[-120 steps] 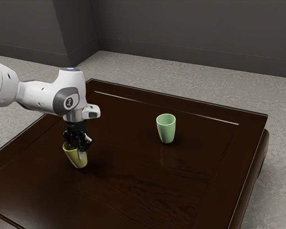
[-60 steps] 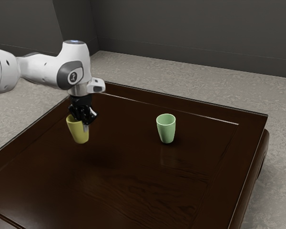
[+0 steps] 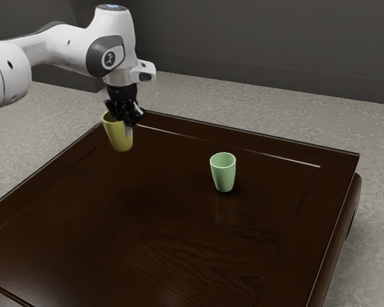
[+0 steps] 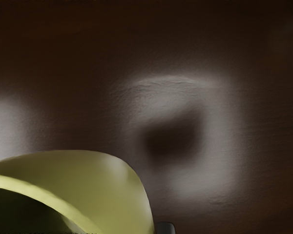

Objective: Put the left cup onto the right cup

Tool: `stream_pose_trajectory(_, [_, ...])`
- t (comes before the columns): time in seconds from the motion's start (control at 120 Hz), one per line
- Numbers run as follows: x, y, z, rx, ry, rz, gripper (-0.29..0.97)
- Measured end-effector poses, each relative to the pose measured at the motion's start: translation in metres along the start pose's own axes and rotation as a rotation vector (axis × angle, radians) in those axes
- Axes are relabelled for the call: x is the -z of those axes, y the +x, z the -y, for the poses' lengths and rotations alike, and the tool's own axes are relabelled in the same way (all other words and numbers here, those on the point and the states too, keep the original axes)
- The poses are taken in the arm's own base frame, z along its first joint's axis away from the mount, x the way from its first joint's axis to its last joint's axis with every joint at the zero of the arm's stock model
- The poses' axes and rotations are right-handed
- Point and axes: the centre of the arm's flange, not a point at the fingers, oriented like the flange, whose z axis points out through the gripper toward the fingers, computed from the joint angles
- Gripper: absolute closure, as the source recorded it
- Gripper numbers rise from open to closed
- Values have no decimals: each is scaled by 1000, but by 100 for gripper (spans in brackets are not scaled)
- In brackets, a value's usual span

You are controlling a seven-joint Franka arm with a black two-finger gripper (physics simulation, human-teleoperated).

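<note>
My gripper [image 3: 123, 119] is shut on the rim of a yellow cup [image 3: 118, 135], which hangs high above the far left part of the dark wooden table [image 3: 179, 230] in the exterior view. The cup tilts slightly under the fingers. A green cup [image 3: 223, 171] stands upright on the table, well toward the exterior view's right of the held cup and lower. In the wrist view the yellow cup [image 4: 73, 190] is a large blurred shape just under my hand, with the dark table surface [image 4: 185, 73] far beneath it.
The table has a raised rim [image 3: 336, 211] around a sunken top. Grey carpet floor [image 3: 345, 121] surrounds it, and dark walls stand behind. My white arm [image 3: 45, 54] comes in from the exterior view's upper left.
My gripper has lifted the yellow cup off the table and carried it upward and a little toward the exterior view's right. The green cup has stayed put.
</note>
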Motion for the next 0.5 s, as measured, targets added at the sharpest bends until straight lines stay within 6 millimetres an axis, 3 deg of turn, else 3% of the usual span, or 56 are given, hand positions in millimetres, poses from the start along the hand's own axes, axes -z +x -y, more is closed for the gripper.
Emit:
stream_pose_trajectory(0.267, [3,50,-32,-47,-19,-8,78])
stream_pose_trajectory(0.5, [-6,84,-44,-66,-35,-9,78])
